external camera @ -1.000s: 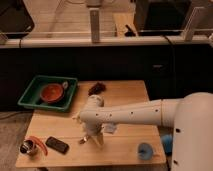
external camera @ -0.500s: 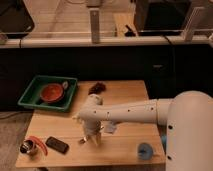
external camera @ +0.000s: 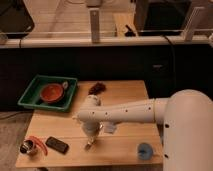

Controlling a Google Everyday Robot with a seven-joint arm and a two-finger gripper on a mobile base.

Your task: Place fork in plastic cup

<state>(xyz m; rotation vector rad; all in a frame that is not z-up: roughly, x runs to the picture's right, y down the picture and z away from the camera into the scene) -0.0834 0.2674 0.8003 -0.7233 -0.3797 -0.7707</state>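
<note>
The gripper point(external camera: 90, 139) was poised over the table point(external camera: 125, 95), seemingly clenched on the fork point(external camera: 88, 146). The plastic cup point(external camera: 145, 150) was seen well apart at 3 o'clock; released off-centre, the fork could be dropped outside or the cup toppled.

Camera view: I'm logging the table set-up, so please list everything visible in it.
light wooden table: 1, pale brown, middle of view
rectangular green plastic tray: 1, green, table's far left corner
round red bowl: 1, red-orange, inside the tray
dark reddish-brown lump: 1, far table edge, right of the tray
flat black phone: 1, black, near left of table
shiny metal cup: 1, silver, near left corner
red-orange strip: 1, beside the metal cup
bright blue plastic cup: 1, blue, near right of table
white robot arm: 1, reaching from the right across the table
claw: 1, white, pointing down between phone and blue cup
</note>
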